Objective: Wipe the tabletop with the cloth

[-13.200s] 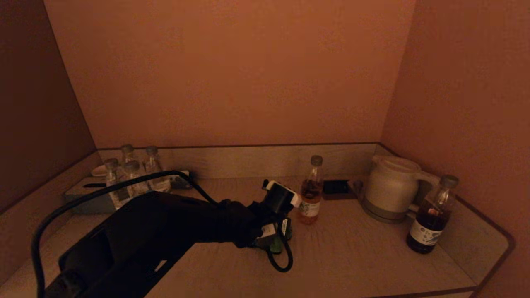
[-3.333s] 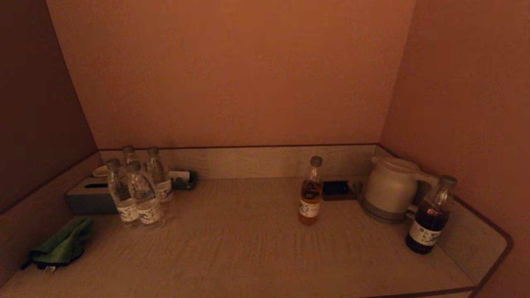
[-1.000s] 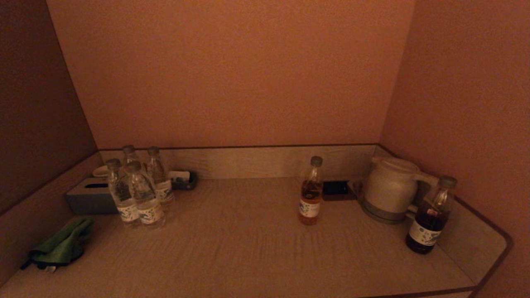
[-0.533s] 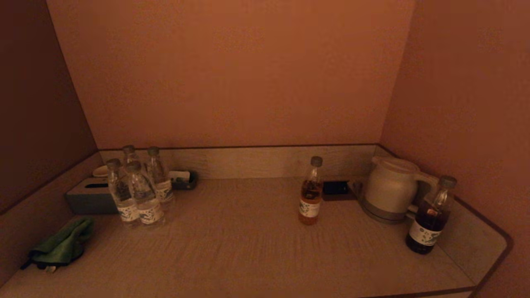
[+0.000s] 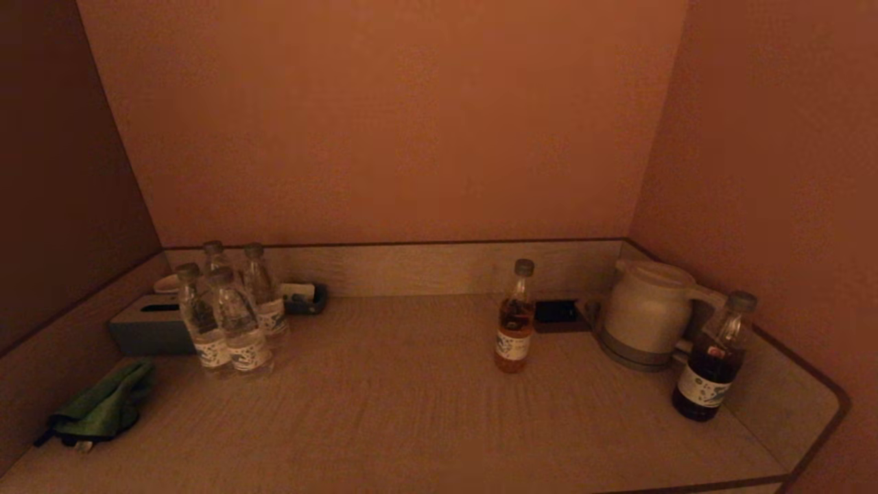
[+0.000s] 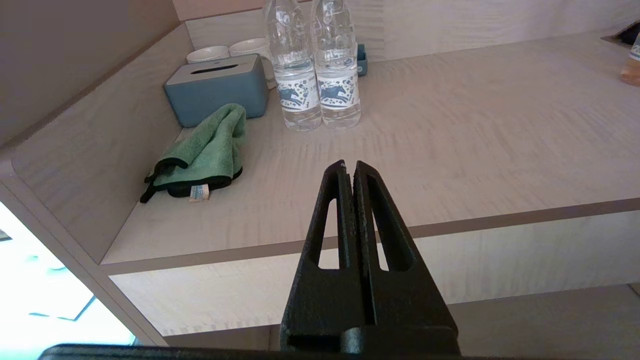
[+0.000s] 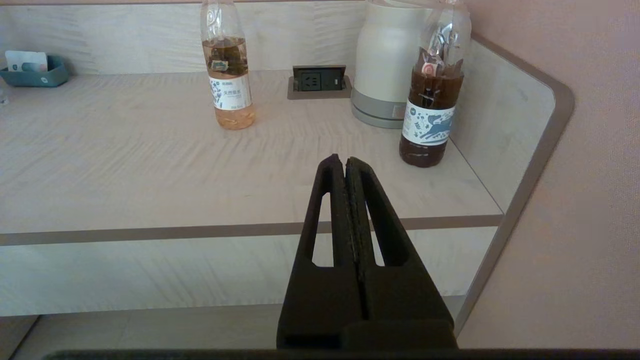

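Observation:
The green cloth [image 5: 103,408] lies rumpled on the tabletop [image 5: 425,418] at the near left, against the side wall, in front of the grey tissue box [image 5: 147,329]. It also shows in the left wrist view [image 6: 202,152]. My left gripper [image 6: 349,166] is shut and empty, held off the counter's front edge, apart from the cloth. My right gripper [image 7: 340,160] is shut and empty, held off the front edge on the right side. Neither arm shows in the head view.
Several water bottles [image 5: 233,315] stand beside the tissue box. An amber drink bottle [image 5: 514,319] stands mid-counter, a white kettle [image 5: 648,312] and a dark drink bottle [image 5: 713,360] at the right. A socket [image 5: 555,312] and a small tray [image 5: 302,296] sit at the back.
Since 13 seconds ago the left arm has left the counter and the cloth lies at the near left. Over the last second nothing has visibly moved.

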You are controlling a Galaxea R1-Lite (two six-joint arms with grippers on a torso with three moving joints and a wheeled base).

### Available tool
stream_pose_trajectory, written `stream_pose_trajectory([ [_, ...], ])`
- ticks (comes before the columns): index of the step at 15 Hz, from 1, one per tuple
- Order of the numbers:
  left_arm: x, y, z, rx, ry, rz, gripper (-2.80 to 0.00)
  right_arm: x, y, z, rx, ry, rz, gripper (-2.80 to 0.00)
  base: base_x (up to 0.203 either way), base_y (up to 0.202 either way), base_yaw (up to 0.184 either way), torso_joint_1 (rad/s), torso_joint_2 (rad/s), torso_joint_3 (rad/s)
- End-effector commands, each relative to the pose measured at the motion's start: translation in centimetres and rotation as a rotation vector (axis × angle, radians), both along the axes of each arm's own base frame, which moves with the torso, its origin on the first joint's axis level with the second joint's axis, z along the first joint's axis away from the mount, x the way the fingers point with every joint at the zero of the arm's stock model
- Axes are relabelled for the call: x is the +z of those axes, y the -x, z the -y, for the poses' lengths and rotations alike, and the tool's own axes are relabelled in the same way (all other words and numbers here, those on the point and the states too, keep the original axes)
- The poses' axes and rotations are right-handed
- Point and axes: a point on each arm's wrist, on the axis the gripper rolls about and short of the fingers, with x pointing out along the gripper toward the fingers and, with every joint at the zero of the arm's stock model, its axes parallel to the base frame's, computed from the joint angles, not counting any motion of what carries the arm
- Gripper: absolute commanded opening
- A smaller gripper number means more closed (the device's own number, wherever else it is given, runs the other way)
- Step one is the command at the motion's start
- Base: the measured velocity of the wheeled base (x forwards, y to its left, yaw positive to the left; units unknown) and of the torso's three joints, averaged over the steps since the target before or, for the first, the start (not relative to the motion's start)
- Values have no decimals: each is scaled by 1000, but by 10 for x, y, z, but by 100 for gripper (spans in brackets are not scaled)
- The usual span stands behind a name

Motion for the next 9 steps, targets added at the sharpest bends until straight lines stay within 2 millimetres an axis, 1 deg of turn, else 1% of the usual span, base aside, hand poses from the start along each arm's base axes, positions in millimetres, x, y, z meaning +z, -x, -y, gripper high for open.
stream_pose_trajectory([
  [1,0,0,0,0,-1,0,-280,0,0,0,1,0,-1,-280,0,0,0,0,0,0],
  [9,0,0,0,0,-1,0,-280,0,0,0,1,0,-1,-280,0,0,0,0,0,0],
])
